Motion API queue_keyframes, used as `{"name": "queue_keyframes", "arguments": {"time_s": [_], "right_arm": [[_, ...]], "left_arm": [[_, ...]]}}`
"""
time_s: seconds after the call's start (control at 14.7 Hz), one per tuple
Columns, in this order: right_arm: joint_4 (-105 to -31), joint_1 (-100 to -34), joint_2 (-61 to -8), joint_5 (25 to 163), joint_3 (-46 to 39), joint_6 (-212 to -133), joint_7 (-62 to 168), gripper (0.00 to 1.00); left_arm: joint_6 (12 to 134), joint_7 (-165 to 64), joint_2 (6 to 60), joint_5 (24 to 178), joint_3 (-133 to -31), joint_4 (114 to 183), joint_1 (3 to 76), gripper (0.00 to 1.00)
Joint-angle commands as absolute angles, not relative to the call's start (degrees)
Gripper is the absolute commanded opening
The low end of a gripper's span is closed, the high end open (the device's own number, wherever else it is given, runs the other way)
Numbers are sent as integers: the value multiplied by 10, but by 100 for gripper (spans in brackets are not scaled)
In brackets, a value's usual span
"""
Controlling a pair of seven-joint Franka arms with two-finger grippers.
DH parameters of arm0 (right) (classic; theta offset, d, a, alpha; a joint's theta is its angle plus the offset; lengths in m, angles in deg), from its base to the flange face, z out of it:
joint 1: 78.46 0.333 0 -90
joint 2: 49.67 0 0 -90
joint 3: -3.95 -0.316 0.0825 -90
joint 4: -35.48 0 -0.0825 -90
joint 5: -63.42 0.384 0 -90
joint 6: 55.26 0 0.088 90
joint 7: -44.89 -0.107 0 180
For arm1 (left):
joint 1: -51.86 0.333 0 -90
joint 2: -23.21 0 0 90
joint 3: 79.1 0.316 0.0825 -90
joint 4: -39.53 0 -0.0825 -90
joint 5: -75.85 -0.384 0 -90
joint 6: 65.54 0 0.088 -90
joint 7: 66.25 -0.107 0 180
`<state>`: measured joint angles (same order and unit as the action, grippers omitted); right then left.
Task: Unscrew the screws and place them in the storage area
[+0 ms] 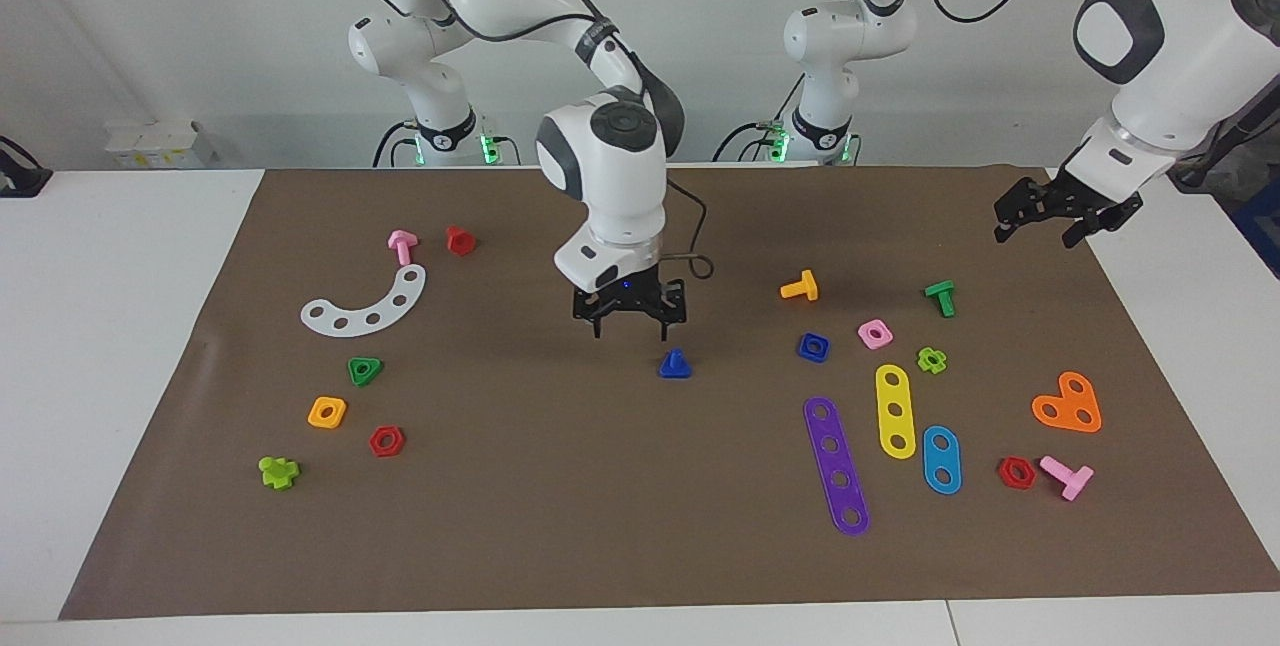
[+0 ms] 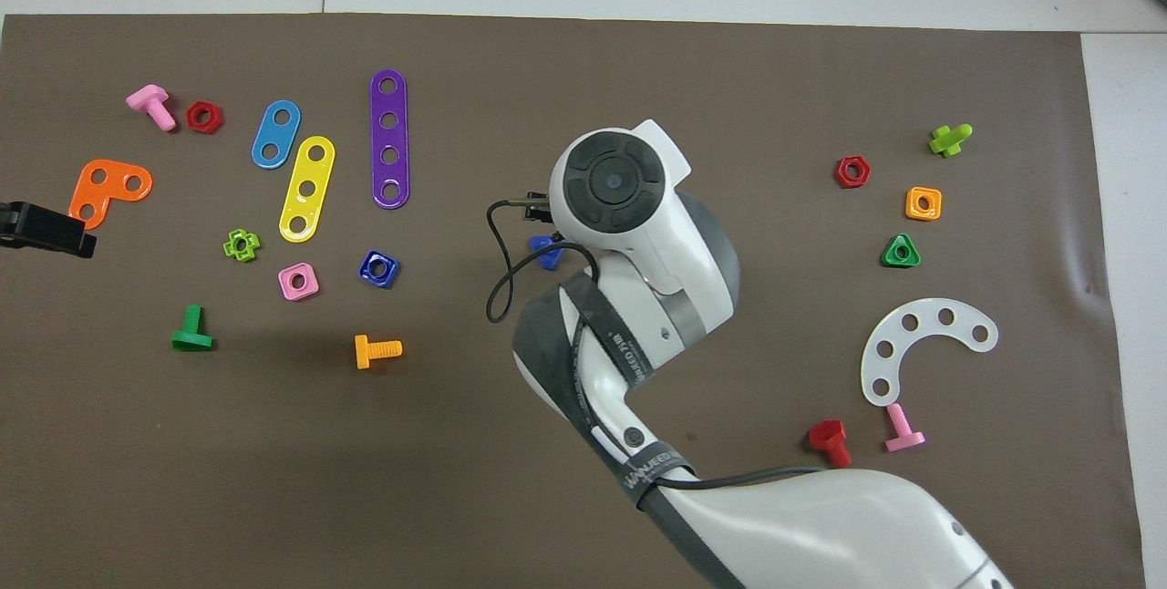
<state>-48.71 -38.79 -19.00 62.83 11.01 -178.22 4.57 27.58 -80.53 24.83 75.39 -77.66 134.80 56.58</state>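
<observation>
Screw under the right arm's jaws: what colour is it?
Dark blue; the screw shows best in the facing view, standing on the mat.

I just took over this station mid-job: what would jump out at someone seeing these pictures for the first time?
The right arm's tool hangs open over the middle of the brown mat, just above the small dark-blue bolt standing on its triangular head. Bright toy parts lie in two clusters at either end of the mat, among them a purple strip and a white curved strip. The left arm's tool is moving, open, over the mat's edge at its own end.
</observation>
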Motion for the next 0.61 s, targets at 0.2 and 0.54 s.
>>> {"name": "queue_keyframes", "arguments": {"time_s": [0.2,0.54], "right_arm": [[-464,-368,-136,636,112,-1838,44,97],[-508,-363,-141,638,106,-1860,48,59]], "left_arm": [[246,-688,215,722,-797,1359,536,100],[273,-714,206,739,-800,1381,534,100]]}}
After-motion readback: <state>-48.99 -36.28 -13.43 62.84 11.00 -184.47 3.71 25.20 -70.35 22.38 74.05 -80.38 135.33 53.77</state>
